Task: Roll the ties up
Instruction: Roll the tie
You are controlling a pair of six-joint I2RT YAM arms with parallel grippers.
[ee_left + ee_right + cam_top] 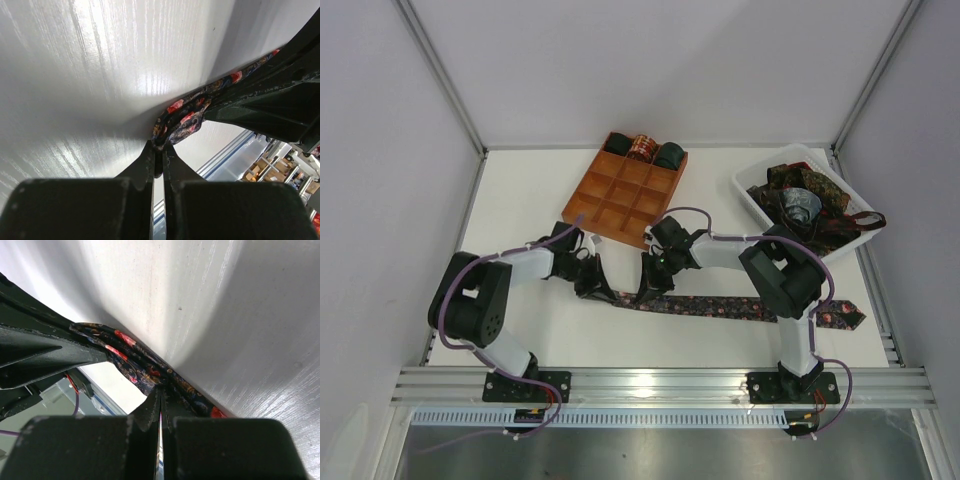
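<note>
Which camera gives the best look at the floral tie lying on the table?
Top external: the tie shows nearly end to end. The wrist views show just a bunched bit, pinched in the left gripper and the right gripper.

The left gripper [159,150] has its two dark fingers pressed nearly together on the bunched end of the tie [185,120], a dark cloth with red flowers lying on the white table [100,75], and just right of that tie's bunch the right gripper [212,104] meets the same strip.
</note>
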